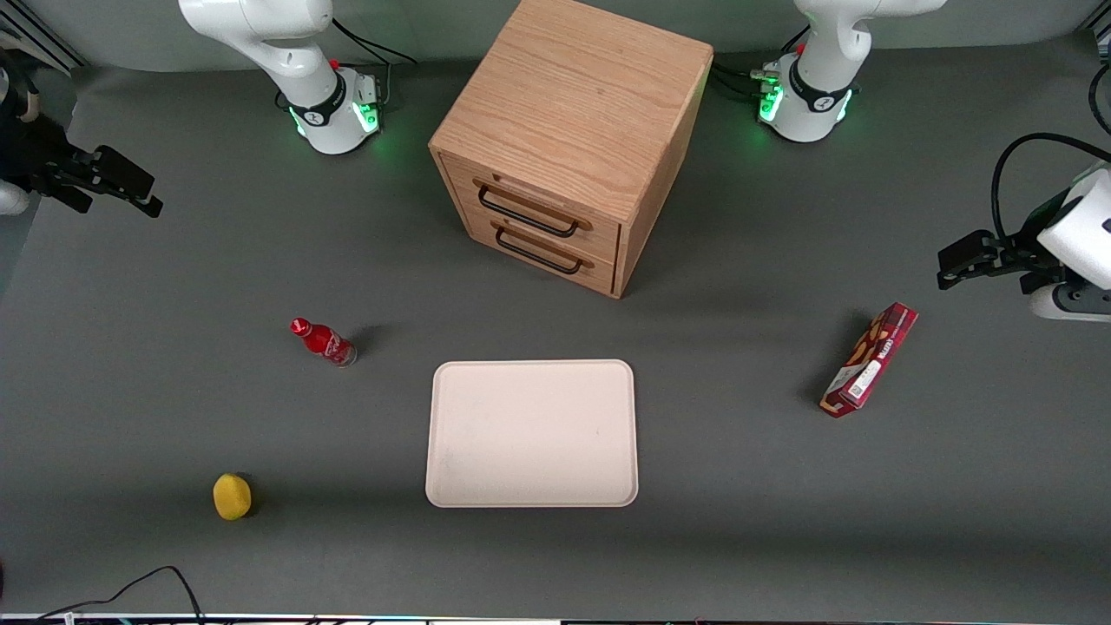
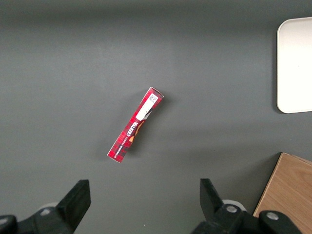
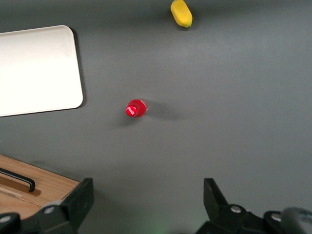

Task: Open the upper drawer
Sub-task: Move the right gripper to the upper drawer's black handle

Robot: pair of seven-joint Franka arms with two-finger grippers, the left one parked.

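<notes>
While the claw (image 1: 130, 193) is held spread and empty, well apart from the cabinet (image 1: 573, 104) | upper drawer (image 1: 529, 207) is seen shut | stiff sliding front judged best gripped at its black bar handle (image 1: 528, 213) (mid-bar).

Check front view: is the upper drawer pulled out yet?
No, the upper drawer sits flush with the one below it in the cabinet, and the open tool hangs far off at the working arm's end.
</notes>
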